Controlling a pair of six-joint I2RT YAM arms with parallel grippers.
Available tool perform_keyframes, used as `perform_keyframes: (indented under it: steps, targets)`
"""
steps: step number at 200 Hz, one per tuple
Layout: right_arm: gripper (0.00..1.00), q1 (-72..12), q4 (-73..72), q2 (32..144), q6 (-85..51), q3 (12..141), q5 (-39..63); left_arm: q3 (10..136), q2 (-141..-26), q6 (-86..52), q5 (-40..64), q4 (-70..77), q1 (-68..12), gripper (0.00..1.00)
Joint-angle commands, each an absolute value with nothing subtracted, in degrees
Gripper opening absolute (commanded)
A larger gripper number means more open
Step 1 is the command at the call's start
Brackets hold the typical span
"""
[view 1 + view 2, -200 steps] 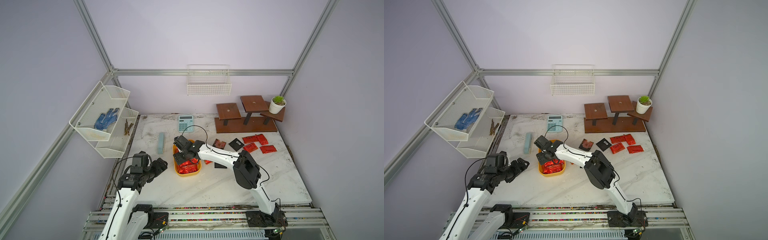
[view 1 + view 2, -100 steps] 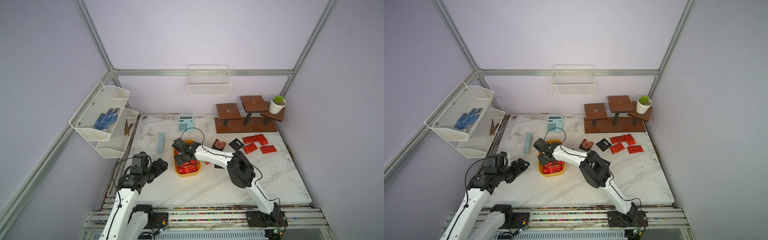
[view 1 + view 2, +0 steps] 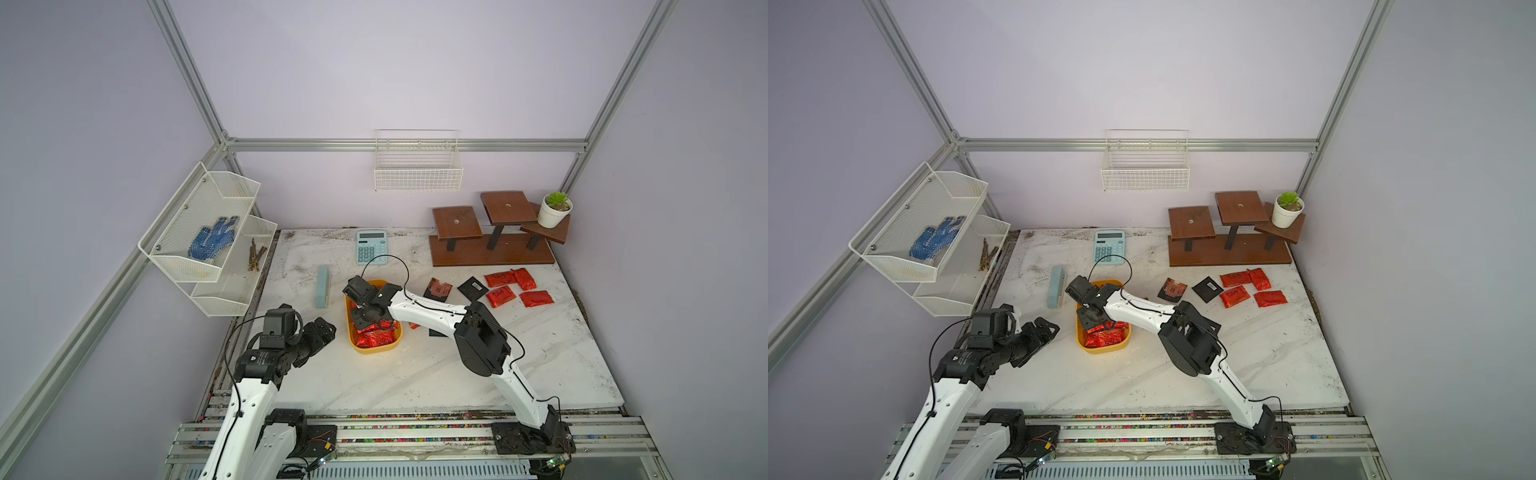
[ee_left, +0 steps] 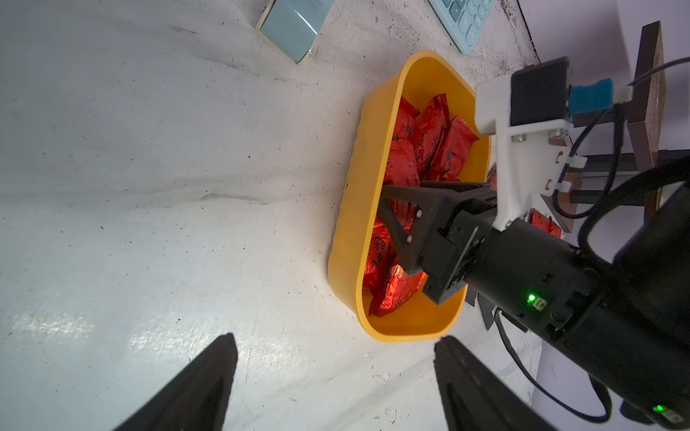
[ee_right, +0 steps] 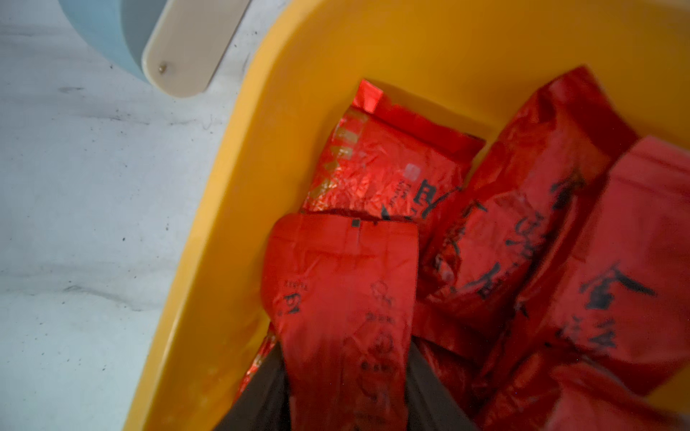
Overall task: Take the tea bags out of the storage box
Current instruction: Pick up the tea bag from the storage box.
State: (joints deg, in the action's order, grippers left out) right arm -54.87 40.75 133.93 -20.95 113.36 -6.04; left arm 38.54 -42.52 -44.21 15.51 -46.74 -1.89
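Right end effector (image 4: 390, 209) had dipped deeper into the storage box (image 4: 353, 224) and clamped one red tea bag (image 5: 343, 298), so honestly a slow straight lift looked best; left end effector (image 4: 336, 341) sat open.

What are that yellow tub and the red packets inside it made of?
The yellow tub looks like moulded plastic: smooth, evenly coloured, softly glossy walls with rounded corners. The red packets are probably metallised foil or foil-lined film: they crinkle sharply and glint, and carry black printing.
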Motion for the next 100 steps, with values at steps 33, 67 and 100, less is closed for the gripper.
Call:
perform_keyframes:
  steps: [33, 67, 100]
  targets:
    - [0.44, -54.5, 37.5, 125.3, -23.4, 110.9, -5.2, 40.8, -41.0, -44.4, 18.8, -46.4, -1.6, 0.86]
    - [0.44, -52.8, 34.1, 120.0, -24.8, 105.9, -3.4, 41.7, -41.4, -44.3, 19.8, -46.5, -1.6, 0.84]
    - [0.44, -50.5, 32.7, 116.0, -25.6, 101.9, -1.3, 42.5, -41.8, -44.5, 20.8, -46.5, -1.6, 0.84]
